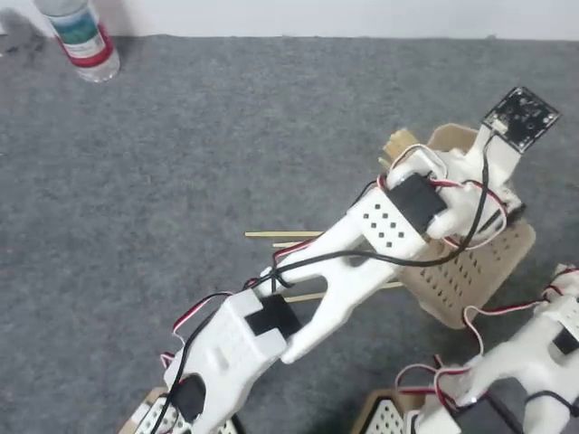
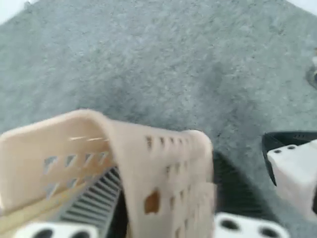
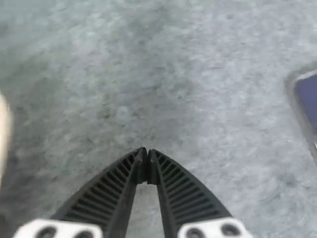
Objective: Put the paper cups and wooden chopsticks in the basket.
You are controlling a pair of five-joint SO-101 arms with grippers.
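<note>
Stretching from the lower left of the high view toward the upper right, the left arm [image 1: 362, 240] is nearly fully extended. Its upper link rises from the base at the bottom edge and its forearm runs diagonally across the grey carpet [image 1: 226, 145]. The wrist is bent over the basket [image 1: 470, 271], which sits at the right side of the frame. The left gripper [image 1: 475, 194] hangs above the basket's opening, with the wrist camera sticking out past it toward the upper right.

In the left wrist view the beige perforated wall of the basket [image 2: 163, 163] sits close in the lower half of the frame and stands between the claw's fingers. The claw is spread. A pale strip runs along the lower left of that view, too blurred to identify.

The wooden chopsticks [image 1: 276, 234] lie on the carpet in the middle of the high view, just left of the basket and partly under the forearm. A small tan shape [image 1: 398, 143] shows beside the basket's upper rim; what it is cannot be made out.

The right arm [image 1: 534, 353] is folded at the lower right corner of the high view, near the basket's lower side. The right gripper [image 3: 147, 151] points down at bare carpet with its jaws pressed together and nothing between them. A dark flat object [image 3: 308, 99] lies at the right edge of the right wrist view. A plastic bottle [image 1: 83, 36] stands in the upper left corner of the high view, well apart from everything else.
</note>
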